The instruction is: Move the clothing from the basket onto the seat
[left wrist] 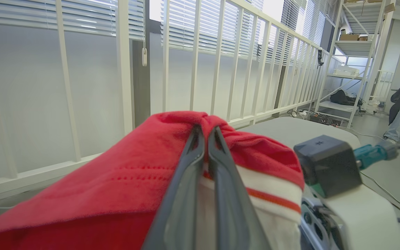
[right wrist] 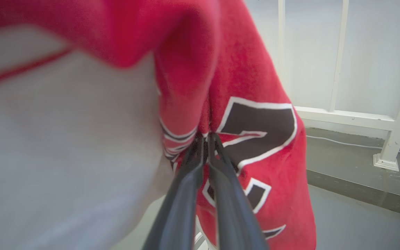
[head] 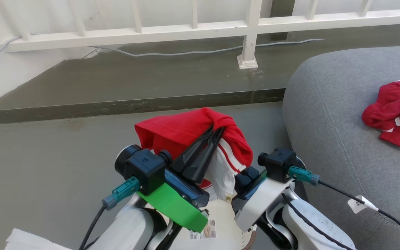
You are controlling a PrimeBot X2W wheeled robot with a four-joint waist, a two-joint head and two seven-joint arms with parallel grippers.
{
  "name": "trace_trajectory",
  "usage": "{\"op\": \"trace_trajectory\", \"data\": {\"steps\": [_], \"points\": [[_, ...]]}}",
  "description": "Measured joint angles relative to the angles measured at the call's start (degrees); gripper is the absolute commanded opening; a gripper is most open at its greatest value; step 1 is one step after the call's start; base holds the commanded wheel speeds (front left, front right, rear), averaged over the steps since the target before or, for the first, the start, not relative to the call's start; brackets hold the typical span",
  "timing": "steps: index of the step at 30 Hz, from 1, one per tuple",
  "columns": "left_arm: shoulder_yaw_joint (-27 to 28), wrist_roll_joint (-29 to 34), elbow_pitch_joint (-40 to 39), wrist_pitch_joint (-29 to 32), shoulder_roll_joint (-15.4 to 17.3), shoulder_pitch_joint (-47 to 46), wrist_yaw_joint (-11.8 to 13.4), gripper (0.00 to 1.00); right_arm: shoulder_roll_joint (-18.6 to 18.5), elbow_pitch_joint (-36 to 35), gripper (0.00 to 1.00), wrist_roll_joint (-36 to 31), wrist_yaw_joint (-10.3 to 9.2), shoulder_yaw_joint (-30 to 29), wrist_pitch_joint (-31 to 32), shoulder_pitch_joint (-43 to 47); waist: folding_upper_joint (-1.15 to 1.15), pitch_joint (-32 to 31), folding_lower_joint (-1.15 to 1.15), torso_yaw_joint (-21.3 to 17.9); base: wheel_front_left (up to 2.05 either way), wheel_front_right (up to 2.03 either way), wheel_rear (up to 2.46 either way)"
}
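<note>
Red garment (head: 179, 130) is pinched from both sides and hangs between the two arms.

- Left arm (head: 134, 225): comes up from the lower left, wrist angled up and to the right. Left gripper (head: 215, 132) has its jaws closed on a fold at the garment's top edge. In the left wrist view the two fingers (left wrist: 186, 180) run together up to the bunched red cloth (left wrist: 116, 180), with the jaws meeting at the ridge (left wrist: 203, 128).
- Right arm (head: 304, 215): comes up from the lower right, wrist turned in toward the garment. In the head view its fingers are hidden behind the cloth. In the right wrist view the right gripper (right wrist: 205, 136) has its jaws pressed together on red fabric (right wrist: 252, 76), just beside the black-and-white number.
- White panel (head: 222, 173) with red stripe trim hangs down between the two wrists.
- Basket (head: 225, 217): cream, paper label (head: 203, 233) on it, sits low between the arms under the garment. I can't tell if the cloth touches it.
- Seat (head: 328, 139): grey cushion to the right, apart from the held garment.
- Second garment (head: 394, 111): red, crumpled, lies on the seat near the right edge.
</note>
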Motion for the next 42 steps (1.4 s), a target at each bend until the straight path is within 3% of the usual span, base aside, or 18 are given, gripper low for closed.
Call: {"op": "trace_trajectory", "data": {"steps": [14, 15, 17, 18, 19, 29, 42], "points": [[-0.4, 0.0, -1.2, 1.1, 0.4, 0.2, 0.0, 0.02, 0.1, 2.3, 0.0, 3.6, 0.0, 0.5, -2.5, -1.9, 0.0, 0.3, 0.0, -0.1, 0.0, 0.0, 0.0], [-0.5, 0.0, -1.2, 1.3, 0.4, 0.2, 0.0, 0.09, 0.1, 2.4, 0.0, 3.9, 0.0, 0.3, -2.8, -1.9, 0.0, 0.3, 0.0, -0.2, 0.0, 0.0, 0.0], [-0.6, 0.0, -1.3, 1.6, 0.4, 0.3, 0.0, 0.44, 0.1, 2.7, 0.0, 4.3, 0.0, 0.0, -3.0, -2.0, 0.0, 0.4, 0.0, -0.3, 0.0, 0.0, 0.0], [-0.6, 0.0, -1.3, 1.6, 0.4, 0.4, 0.0, 0.65, 0.1, 2.8, 0.0, 4.6, 0.0, -0.3, -3.2, -2.1, 0.0, 0.4, 0.0, -0.4, 0.0, 0.0, 0.0], [-0.7, 0.0, -1.3, 1.8, 0.5, 0.5, 0.0, 1.0, 0.1, 3.0, 0.0, 4.8, 0.0, -0.6, -3.3, -2.3, 0.0, 0.4, 0.0, -0.5, 0.0, 0.0, 0.0], [-1.7, 2.3, -2.1, 3.1, 2.3, 0.9, 0.0, 1.0, 0.0, 3.8, 0.0, 5.0, -0.16, -5.3, -4.5, -5.6, 0.0, 1.5, 0.0, -2.2, 0.0, 0.0, 0.0], [-4.8, 5.8, -2.8, 5.6, 5.2, 0.9, -0.1, 1.0, -4.4, 5.9, 0.0, 4.9, -3.21, -13.0, -5.0, -9.0, 0.0, 4.6, 0.0, -5.3, 0.0, 0.0, 0.0]]}}
